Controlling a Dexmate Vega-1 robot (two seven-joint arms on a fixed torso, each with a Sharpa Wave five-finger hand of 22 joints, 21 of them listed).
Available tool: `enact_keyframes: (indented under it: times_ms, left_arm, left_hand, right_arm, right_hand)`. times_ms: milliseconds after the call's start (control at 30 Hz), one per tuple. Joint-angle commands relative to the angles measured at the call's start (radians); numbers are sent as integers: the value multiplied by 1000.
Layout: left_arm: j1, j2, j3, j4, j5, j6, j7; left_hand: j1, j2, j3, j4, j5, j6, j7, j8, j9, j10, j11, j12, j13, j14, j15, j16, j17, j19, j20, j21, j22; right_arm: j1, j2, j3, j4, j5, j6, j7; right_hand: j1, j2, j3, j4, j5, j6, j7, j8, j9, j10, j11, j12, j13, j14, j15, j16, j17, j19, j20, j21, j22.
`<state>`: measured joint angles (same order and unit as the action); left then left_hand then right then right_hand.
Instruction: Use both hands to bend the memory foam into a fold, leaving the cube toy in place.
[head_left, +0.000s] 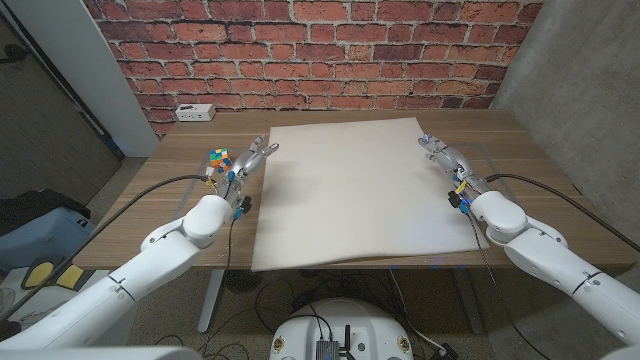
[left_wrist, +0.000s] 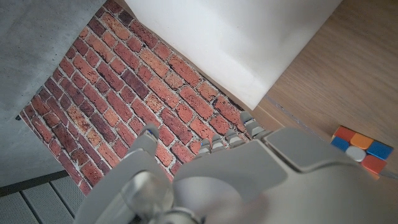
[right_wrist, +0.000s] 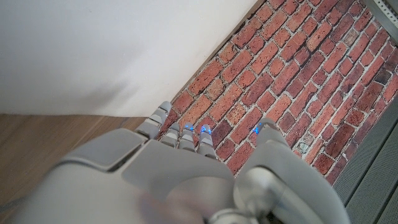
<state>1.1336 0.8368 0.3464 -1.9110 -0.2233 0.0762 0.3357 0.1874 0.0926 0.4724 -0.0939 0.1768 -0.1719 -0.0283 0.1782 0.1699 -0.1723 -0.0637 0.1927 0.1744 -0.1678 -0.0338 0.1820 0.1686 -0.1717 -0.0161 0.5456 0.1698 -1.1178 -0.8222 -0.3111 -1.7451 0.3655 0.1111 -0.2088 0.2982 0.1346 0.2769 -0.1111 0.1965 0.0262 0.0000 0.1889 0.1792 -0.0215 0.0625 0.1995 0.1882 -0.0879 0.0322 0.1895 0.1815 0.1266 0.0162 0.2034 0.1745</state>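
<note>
The memory foam (head_left: 357, 190) lies flat on the worktop (head_left: 520, 150), a big white sheet that covers most of the middle. My left hand (head_left: 250, 163) is at its left edge, toward the far corner, with the fingers (head_left: 266, 150) stretched out and open, the tips in the air at the foam's border; they do not touch it. My right hand (head_left: 447, 158) is at the right edge, also in the far half, fingers (head_left: 431, 143) reaching forward along the border. These fingers do not press on the foam but only hang in the air above its edge. Both my hands hold nothing.

The cube toy (head_left: 219, 158) stands on the bare wood just beside my left hand, on the outer side, apart from the foam. In the left wrist view the cube toy (left_wrist: 363, 149) shows its orange, blue and red squares beside the foam (left_wrist: 249, 37).

The worktop is of wood, and a red brick wall (head_left: 320, 60) stands behind it. A small white box lies at the far left corner. The near edge of the foam reaches the front edge of the worktop. Bare wood strips run along both sides of the foam and behind it.
</note>
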Motion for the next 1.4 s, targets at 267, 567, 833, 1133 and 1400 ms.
enact_keyframes:
  times_ms: [267,567,833,1133,1400]
  left_arm:
    - [58,101,10,-163,208,177,49]
    - [72,131,20,-213,299,230,51]
    - [89,150,24,-259,360,283,44]
    - [114,170,30,-313,415,329,29]
    - [139,186,34,-356,461,372,17]
  left_hand:
    - [-1,-17,-4,-4,3,-82,-2,3,3,-82,4,1,6,-75,-1,-3,3,-14,1,-7,6]
    - [-2,-23,-8,-6,3,-76,-4,5,3,-75,2,5,6,-70,-2,-1,3,-12,-1,-11,6]
    - [-4,-27,-12,-8,3,-71,-6,6,3,-71,1,6,6,-65,-3,0,3,-6,-3,-13,6]
    - [-5,-31,-15,-9,3,-67,-7,7,4,-66,-2,7,6,-62,-3,1,3,-4,-4,-15,6]
    - [-7,-36,-19,-10,3,-66,-9,7,4,-66,-4,7,6,-61,-4,1,4,-3,-5,-19,6]
  right_arm:
    - [-106,-68,34,-130,-122,-82,-96]
    - [-144,-93,47,-183,-177,-132,-125]
    - [-186,-125,66,-246,-229,-201,-152]
    - [-246,-159,94,-312,-287,-275,-180]
    - [-311,-181,129,-378,-334,-334,-204]
  right_hand:
    - [18,4,8,-6,3,-1,3,-1,4,3,14,0,3,-2,-2,1,3,0,1,0,3]
    - [23,6,11,-8,2,4,1,1,4,4,12,0,3,-2,-4,1,2,1,0,0,3]
    - [27,8,13,-10,2,10,-1,3,4,4,11,0,3,-2,-6,1,2,1,0,-1,3]
    - [31,9,16,-12,1,14,-2,4,4,6,8,1,3,-1,-7,2,2,1,1,-1,3]
    - [37,10,19,-15,0,21,-3,6,4,11,6,2,3,3,-10,3,1,2,3,-1,3]
